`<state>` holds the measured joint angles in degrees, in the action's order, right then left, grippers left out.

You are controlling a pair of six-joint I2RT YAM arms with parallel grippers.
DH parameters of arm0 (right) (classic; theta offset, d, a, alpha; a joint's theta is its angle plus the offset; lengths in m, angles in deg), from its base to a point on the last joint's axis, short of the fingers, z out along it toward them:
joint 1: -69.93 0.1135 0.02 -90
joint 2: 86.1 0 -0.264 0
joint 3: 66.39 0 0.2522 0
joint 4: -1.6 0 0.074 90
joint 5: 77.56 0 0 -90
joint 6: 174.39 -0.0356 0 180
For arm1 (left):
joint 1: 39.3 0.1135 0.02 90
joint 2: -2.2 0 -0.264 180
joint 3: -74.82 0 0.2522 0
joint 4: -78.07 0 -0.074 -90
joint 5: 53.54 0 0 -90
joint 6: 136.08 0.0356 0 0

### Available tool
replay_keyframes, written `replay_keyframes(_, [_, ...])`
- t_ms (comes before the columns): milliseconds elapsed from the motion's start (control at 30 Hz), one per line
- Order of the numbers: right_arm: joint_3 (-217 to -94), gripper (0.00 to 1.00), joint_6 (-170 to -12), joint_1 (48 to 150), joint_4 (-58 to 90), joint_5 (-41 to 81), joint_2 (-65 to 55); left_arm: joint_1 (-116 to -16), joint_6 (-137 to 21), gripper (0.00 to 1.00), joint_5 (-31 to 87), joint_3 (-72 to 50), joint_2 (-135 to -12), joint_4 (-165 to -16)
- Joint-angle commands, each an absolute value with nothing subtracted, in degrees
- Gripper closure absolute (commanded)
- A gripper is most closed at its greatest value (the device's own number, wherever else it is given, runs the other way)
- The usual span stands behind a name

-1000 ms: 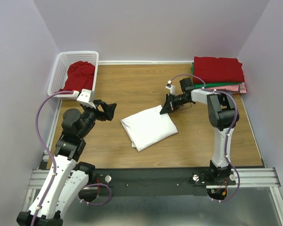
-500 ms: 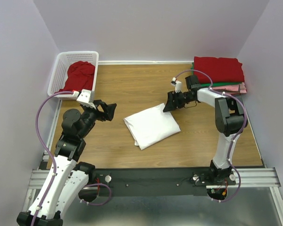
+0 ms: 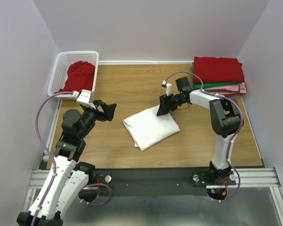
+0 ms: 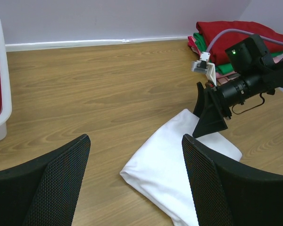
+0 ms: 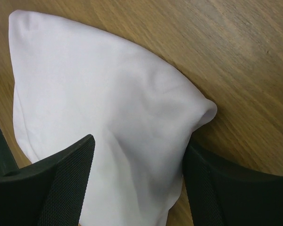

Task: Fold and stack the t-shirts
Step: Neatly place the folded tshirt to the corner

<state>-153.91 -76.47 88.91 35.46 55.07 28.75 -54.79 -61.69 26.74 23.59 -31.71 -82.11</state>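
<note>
white t-shirt (image 3: 151, 127) folded, lying mid-table (image 3: 132, 84), edges at slant to table edge. right gripper (image 3: 162, 108) low at its far corner, touching cloth; jaw gap not readable from above. left gripper (image 3: 109, 111) left of shirt, apart from it, fingers spread, holding nothing. white lattice basket (image 3: 55, 75) in far left corner, crumpled red shirt (image 3: 80, 74) inside. far right corner: folded stack, red t-shirt (image 3: 218, 69) on top, green t-shirt (image 3: 217, 85) and pink t-shirt (image 3: 239, 88) edges showing beneath.

The wooden table (image 3: 132, 84) carries a folded white t-shirt (image 3: 150, 126) near its middle. Beyond that shirt to the left stands a white lattice basket (image 3: 58, 75), and beyond it to the right lies a stack of folded t-shirts (image 3: 218, 69), red on top.
</note>
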Motion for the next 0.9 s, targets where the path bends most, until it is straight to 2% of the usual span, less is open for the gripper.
replay_keyframes(0, [-151.3,0.23,-77.6,90.1,39.4,50.8,34.0,-54.7,-60.9,0.14,25.6,24.3,-31.0,-83.3])
replay_keyframes(33, [-151.7,0.32,-77.9,90.2,39.4,50.6,34.4,-54.7,-60.8,0.14,25.7,24.3,-30.9,-83.3])
replay_keyframes(100, [-151.9,0.42,-78.2,90.2,39.4,51.1,35.1,-54.7,-60.8,0.14,25.6,24.3,-30.9,-83.3])
replay_keyframes(133, [-151.9,0.56,-78.4,90.2,39.4,51.5,35.3,-54.7,-60.8,0.14,25.7,24.3,-30.9,-83.3])
replay_keyframes(200, [-152.0,0.7,-78.8,90.2,39.4,53.4,35.6,-54.7,-60.8,0.14,25.8,24.3,-30.8,-83.2])
replay_keyframes(233, [-152.2,0.82,-78.6,90.2,39.4,54.5,35.6,-54.7,-60.9,0.14,25.8,24.3,-30.8,-83.2])
replay_keyframes(267, [-152.3,0.99,-78.6,90.1,39.5,55.1,35.5,-54.7,-60.9,0.14,26.0,24.3,-30.7,-83.3])
replay_keyframes(667, [-157.8,1.0,-75.3,85.7,44.3,69.5,32.2,-54.7,-60.8,0.14,26.1,24.2,-30.6,-83.2])
replay_keyframes(867, [-163.8,0.99,-73.8,84.1,49.5,71.0,32.7,-54.7,-60.8,0.14,26.2,24.2,-30.2,-83.2])
